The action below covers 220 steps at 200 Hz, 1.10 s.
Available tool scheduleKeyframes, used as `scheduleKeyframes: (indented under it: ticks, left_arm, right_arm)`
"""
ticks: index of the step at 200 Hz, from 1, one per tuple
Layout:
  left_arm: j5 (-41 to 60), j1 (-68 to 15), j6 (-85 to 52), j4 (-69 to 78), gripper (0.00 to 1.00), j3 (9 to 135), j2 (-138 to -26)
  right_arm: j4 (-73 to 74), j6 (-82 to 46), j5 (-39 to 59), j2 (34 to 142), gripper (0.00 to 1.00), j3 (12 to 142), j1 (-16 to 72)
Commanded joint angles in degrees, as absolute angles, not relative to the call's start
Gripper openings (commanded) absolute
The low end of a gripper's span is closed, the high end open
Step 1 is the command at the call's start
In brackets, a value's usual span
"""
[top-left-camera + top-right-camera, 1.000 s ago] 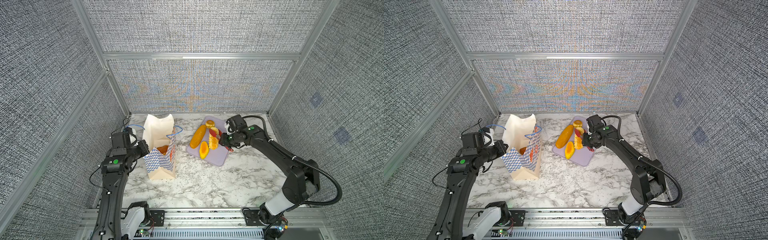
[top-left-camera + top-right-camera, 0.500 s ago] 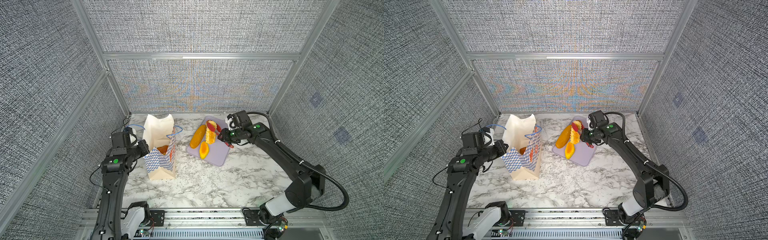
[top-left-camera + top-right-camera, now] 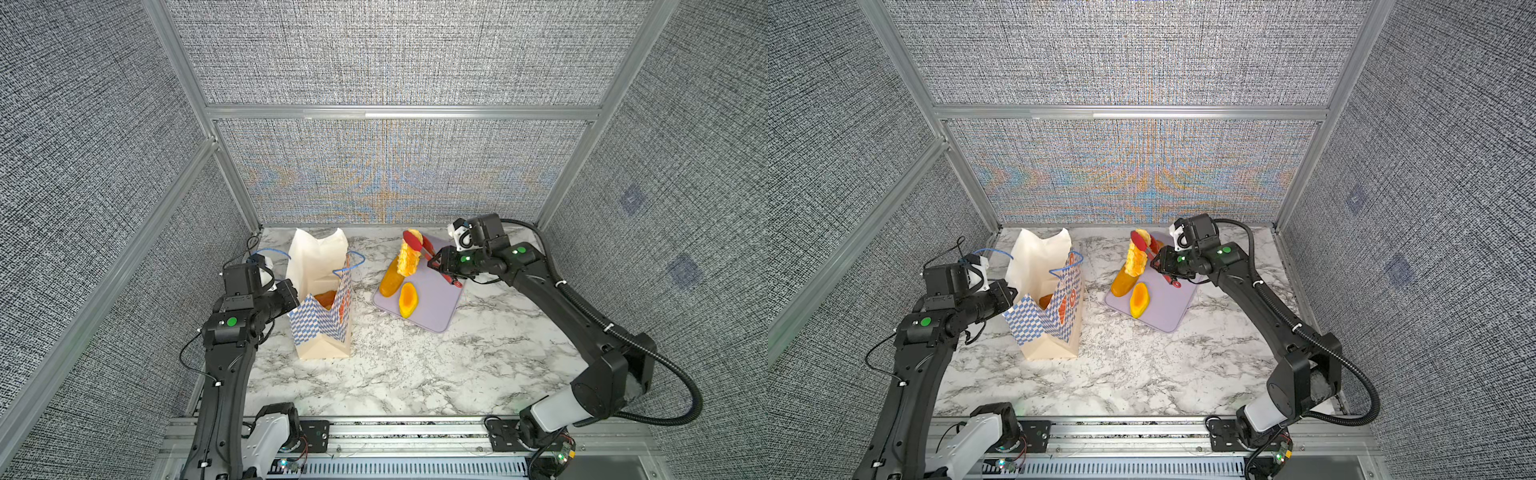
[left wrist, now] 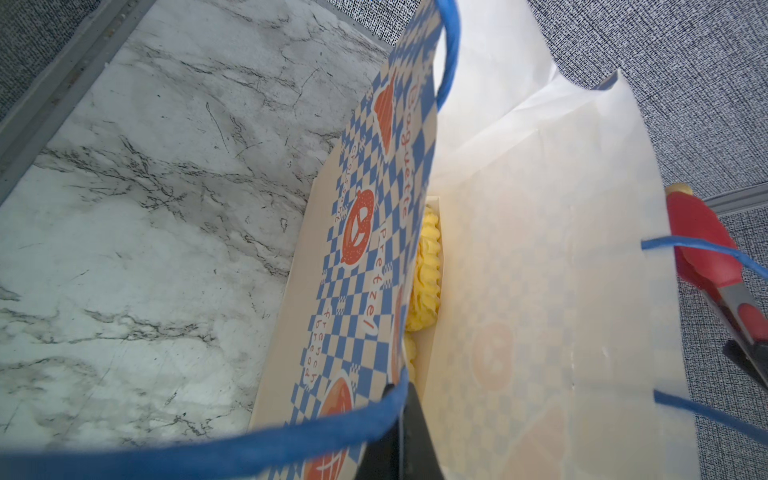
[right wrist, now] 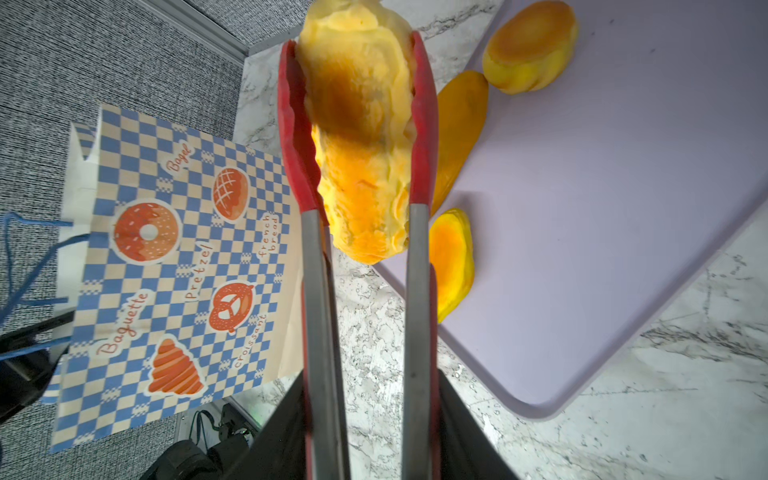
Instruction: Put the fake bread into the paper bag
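The paper bag (image 3: 320,328) (image 3: 1046,328) stands open on the marble. My left gripper (image 3: 291,291) (image 4: 399,436) is shut on its near wall (image 4: 365,249). Fake bread lies inside the bag (image 3: 326,298) (image 4: 426,274). My right gripper (image 3: 446,266) (image 5: 368,415) is shut on the red tongs (image 3: 432,253) (image 5: 316,291). The tongs clamp a ridged loaf (image 3: 408,259) (image 3: 1136,259) (image 5: 361,137), which hangs above the tray, right of the bag. On the tray lie a long oval loaf (image 3: 390,280) (image 5: 457,133) and a small bun (image 3: 408,299) (image 5: 451,262). A rounder bun (image 5: 532,45) shows only in the right wrist view.
The lavender tray (image 3: 436,299) (image 5: 602,208) lies flat at the back right of the marble table (image 3: 395,374). The bag's blue cord handles (image 3: 351,266) stick up at its mouth. Grey panel walls close in the back and both sides.
My right arm has lifted the tongs with the ridged loaf up off the tray. The left arm and the bag have stayed still.
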<state>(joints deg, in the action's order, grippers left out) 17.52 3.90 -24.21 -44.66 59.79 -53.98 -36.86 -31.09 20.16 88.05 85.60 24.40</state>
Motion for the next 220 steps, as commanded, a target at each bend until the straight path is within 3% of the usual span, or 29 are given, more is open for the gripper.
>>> scheduleKeyframes:
  ticks: [1,160,220]
  left_arm:
    - [17.62,3.96,-23.94,-43.85,0.04,60.12,-54.05]
    - [17.41,3.98,-23.97,-44.07,0.04,59.85,-53.53]
    - [17.50,3.98,-23.99,-44.06,0.04,60.04,-53.61]
  right_arm:
    - [-32.08,-33.05,22.87,87.54,0.44,86.67,24.25]
    - [-9.58,-44.49,35.37,87.82,0.44,84.09,24.09]
    - [-7.73,-45.34,37.09,88.09,0.44,86.01,25.89]
